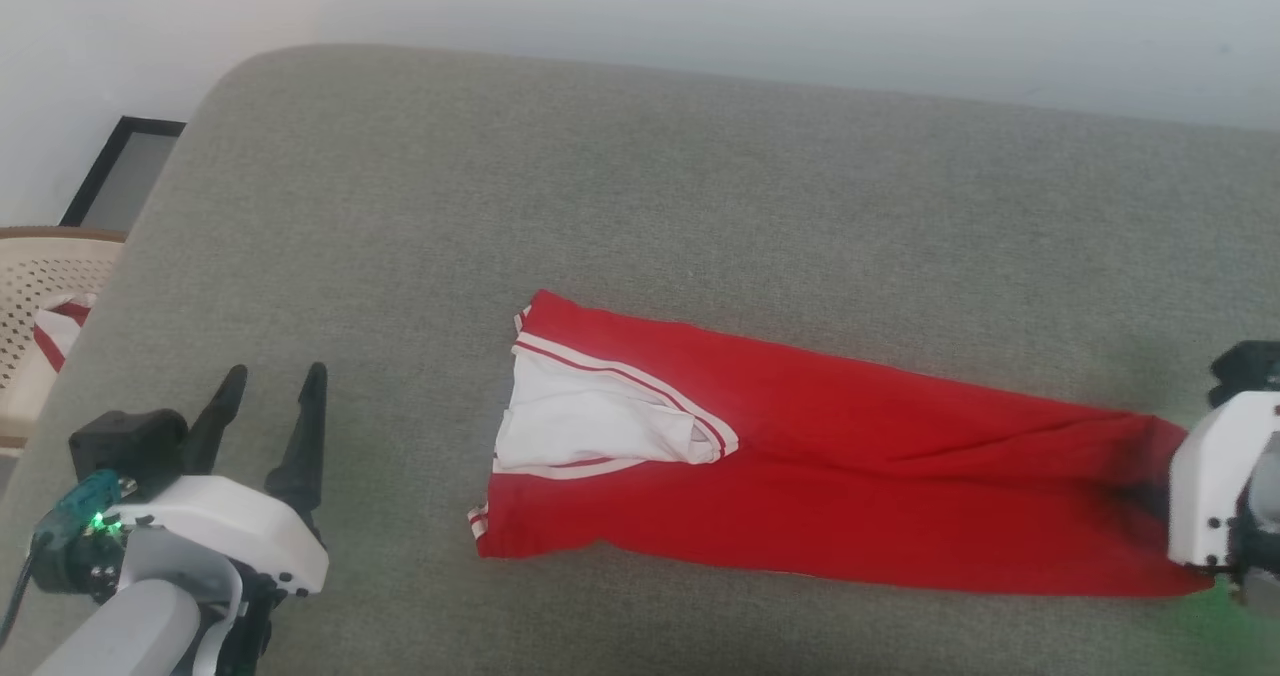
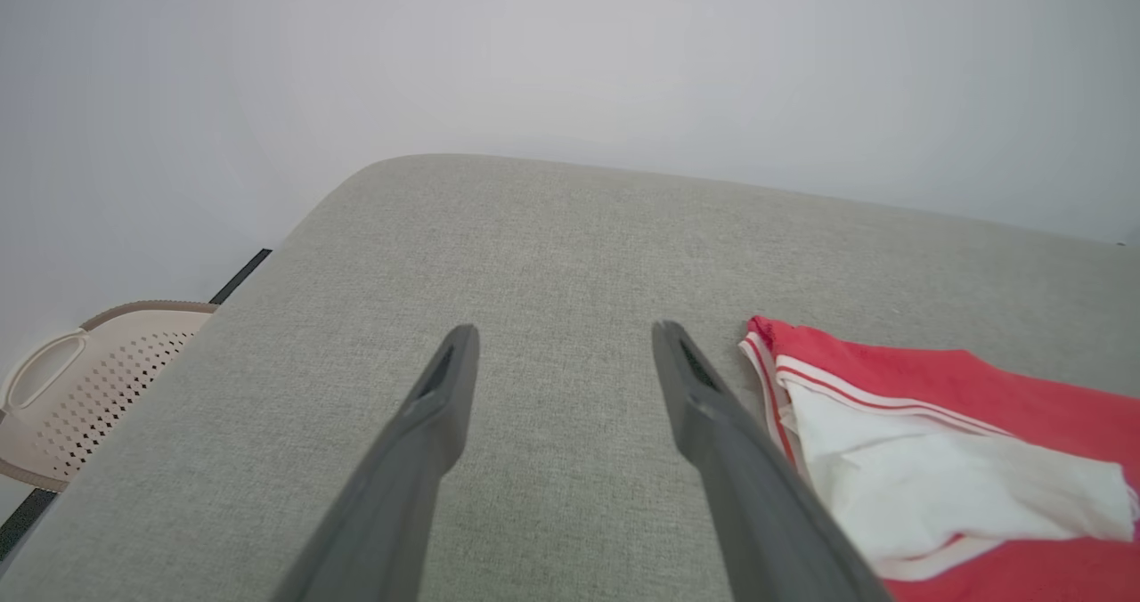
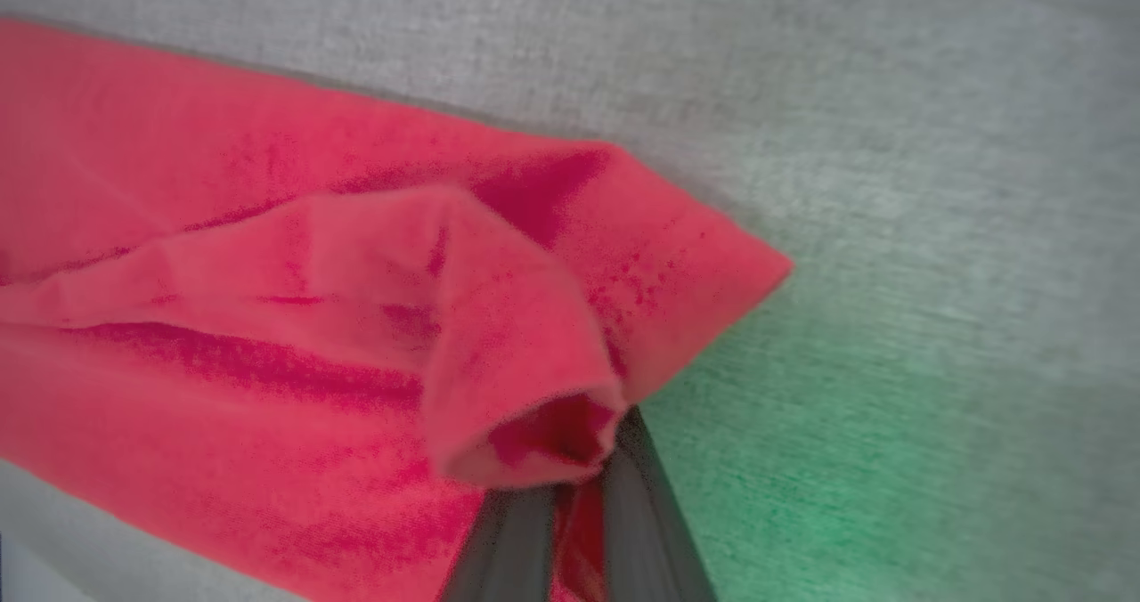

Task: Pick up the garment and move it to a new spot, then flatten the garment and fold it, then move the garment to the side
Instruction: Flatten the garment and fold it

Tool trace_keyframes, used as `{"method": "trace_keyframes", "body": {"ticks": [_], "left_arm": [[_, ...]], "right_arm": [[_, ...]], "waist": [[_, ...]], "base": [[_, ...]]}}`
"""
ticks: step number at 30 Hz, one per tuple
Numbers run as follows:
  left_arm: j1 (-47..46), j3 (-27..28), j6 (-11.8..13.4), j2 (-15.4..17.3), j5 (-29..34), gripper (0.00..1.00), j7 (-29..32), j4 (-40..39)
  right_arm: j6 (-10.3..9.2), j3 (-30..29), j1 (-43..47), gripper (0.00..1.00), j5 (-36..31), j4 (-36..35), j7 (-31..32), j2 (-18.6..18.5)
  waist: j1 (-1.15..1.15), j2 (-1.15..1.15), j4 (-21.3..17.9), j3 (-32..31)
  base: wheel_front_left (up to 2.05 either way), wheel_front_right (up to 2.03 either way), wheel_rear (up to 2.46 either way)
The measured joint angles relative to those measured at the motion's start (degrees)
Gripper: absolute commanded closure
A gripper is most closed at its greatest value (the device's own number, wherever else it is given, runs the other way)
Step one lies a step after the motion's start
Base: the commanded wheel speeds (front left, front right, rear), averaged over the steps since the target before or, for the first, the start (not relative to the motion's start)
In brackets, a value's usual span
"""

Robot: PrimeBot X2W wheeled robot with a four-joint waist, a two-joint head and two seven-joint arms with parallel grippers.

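Right pincer (image 3: 577, 495): clamped tight on garment's (image 1: 850, 496) plain red end.
Left pincer (image 1: 278, 374): spread wide, empty, apart, left of garment's sleeve end.

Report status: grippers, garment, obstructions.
Left gripper open, off the garment. Right gripper shut on garment's right end. Garment folded long, flat on grey cushion. Basket beyond left edge, no obstruction.

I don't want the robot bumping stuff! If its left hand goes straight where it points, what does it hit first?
Probably nothing soon: the left hand points across bare grey cushion, the red garment lying off to its right. Beyond the far edge is the pale wall; how far is unclear.
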Motion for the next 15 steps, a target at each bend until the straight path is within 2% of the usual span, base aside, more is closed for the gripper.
{"method": "trace_keyframes", "body": {"ticks": [3,10,15], "left_arm": [[1.09,1.57,-0.4,-0.29,1.37,0.0,0.0,-0.35],[3.09,3.74,-1.27,-1.42,2.47,0.0,0.0,-0.23],[3.58,4.64,-1.67,-1.68,2.91,0.0,0.0,0.27]], "right_arm": [[0.09,-0.36,-0.26,1.0,0.77,0.62,-1.78,-1.57],[-0.08,-2.93,-0.33,1.0,0.77,4.93,-4.76,-7.76],[-0.1,-3.39,-0.63,1.0,0.8,6.72,-5.52,-10.34]], "waist": [[0.0,0.0,-0.65,0.05],[0.0,0.0,-2.44,-0.06],[0.0,0.0,-3.74,-0.41]], "base": [[0.0,0.0,0.0],[0.0,0.0,0.0],[0.0,0.0,0.0]]}}
